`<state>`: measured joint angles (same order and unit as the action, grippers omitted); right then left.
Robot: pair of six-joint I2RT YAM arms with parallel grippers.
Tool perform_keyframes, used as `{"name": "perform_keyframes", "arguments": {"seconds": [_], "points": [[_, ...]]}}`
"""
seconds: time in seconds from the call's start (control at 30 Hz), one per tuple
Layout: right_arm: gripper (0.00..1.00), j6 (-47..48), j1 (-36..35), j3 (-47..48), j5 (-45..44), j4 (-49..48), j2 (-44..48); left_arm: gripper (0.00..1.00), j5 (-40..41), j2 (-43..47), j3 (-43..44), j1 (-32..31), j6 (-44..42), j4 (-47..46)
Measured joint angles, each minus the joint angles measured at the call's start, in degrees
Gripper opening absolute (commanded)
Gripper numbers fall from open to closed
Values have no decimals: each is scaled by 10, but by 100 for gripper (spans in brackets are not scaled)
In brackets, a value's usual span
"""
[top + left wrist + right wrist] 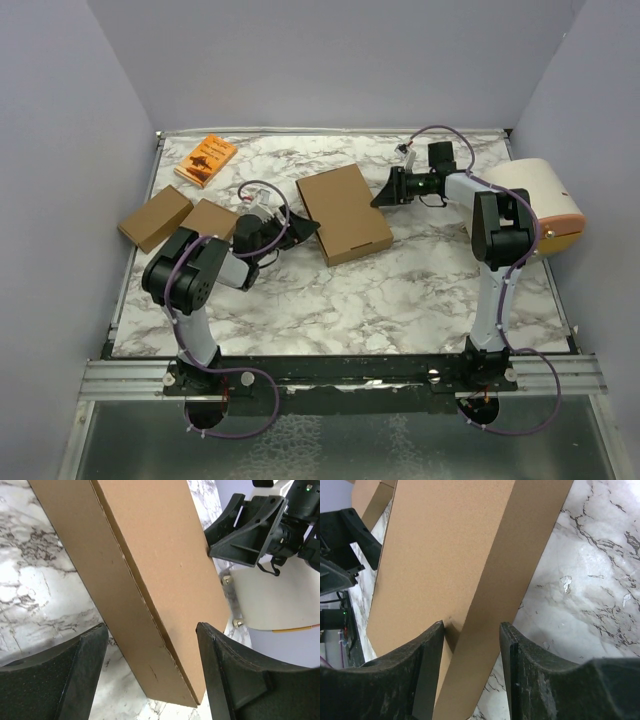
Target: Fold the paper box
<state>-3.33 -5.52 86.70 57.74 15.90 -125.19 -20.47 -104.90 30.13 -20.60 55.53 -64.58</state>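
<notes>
Left gripper (303, 228), from above: jaws apart at the left edge of the paper box (345, 213), which lies closed and flat in the middle of the table.
Right gripper (381, 196), from above: at the box's right edge, opposite the left one.
Table (400, 300): white marble, with an orange book (206, 160) at the far left and two smaller cardboard boxes (155, 217) (210, 218) near the left edge.
Left wrist view: fingers (55, 675) wide apart, a box corner between them with gaps on either side; nothing gripped.
Right wrist view: fingers (545, 680) partly apart astride the box's side wall; one tip is at the cardboard, marble shows beside the other; not clamped.
</notes>
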Motion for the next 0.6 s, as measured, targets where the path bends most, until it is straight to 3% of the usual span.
{"name": "perform_keyframes", "arguments": {"seconds": [0.23,0.47,0.6], "points": [[48,5,-1,0,0,2,0,71,9,13,89,4,-35,143],[47,11,-8,0,0,9,2,30,11,1,143,-2,-58,246],[47,22,-16,0,-6,19,10,21,8,-1,151,-2,-57,254]]}}
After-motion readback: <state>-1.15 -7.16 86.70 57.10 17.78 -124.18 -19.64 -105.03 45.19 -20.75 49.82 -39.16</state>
